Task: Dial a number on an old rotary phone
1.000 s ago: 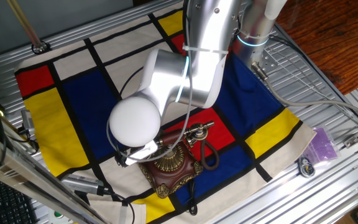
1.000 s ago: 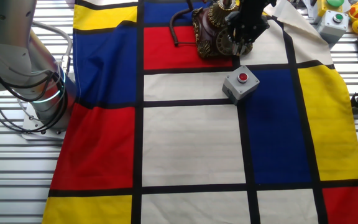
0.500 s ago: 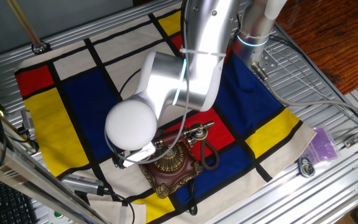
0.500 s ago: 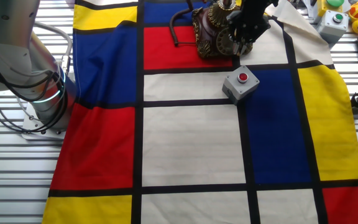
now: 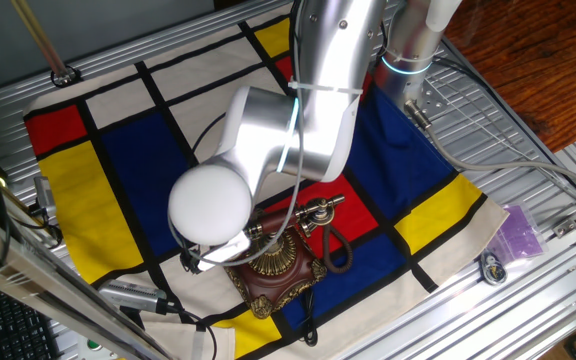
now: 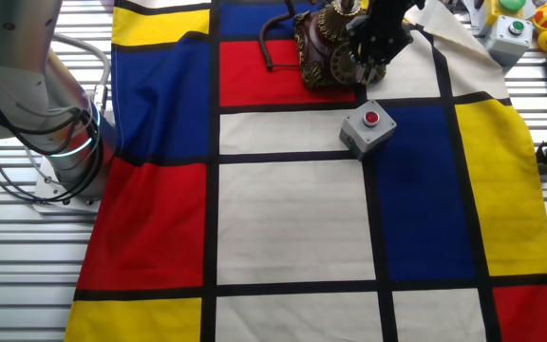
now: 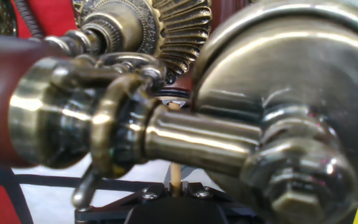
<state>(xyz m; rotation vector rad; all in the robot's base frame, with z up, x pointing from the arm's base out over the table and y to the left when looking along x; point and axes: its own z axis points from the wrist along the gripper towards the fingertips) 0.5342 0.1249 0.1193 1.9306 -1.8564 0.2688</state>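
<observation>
One arm reaches over the old rotary phone [image 6: 326, 47], which sits at the far edge of the worktop's checked cloth [image 6: 292, 218]. Its dark pincer [image 6: 367, 66] hangs against the brass dial's right side; whether its fingers are apart cannot be told.

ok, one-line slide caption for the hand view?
Close-up along the fingers: brass handset resting in the rotary phone's cradle.
</observation>
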